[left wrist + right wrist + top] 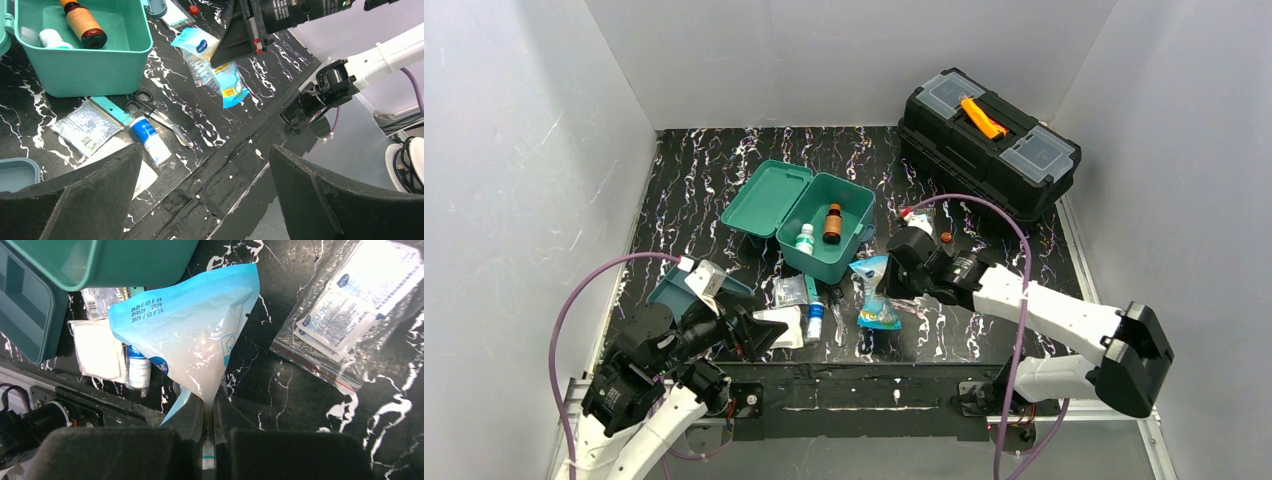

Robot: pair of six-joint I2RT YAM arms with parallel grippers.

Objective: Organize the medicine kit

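The teal medicine kit [849, 200] stands open at the table's middle, lid [766, 198] laid back to the left. A brown bottle [832, 222] and a small white bottle [804, 238] stand inside it. My right gripper [207, 407] is shut on the middle of a blue-and-white packet [185, 335], just right of the kit's front corner [870, 270]. My left gripper [205, 165] is open and holds nothing, raised over the table's near edge. Before it lie a blue-labelled white tube [150, 140] and a white gauze pad [779, 325].
A black toolbox [989, 140] with an orange handle sits at the back right. A darker teal tray [679, 292] lies at the left. Scissors [150, 107], a clear packet [87, 127] and a zip bag of dressings [350, 305] lie near the kit.
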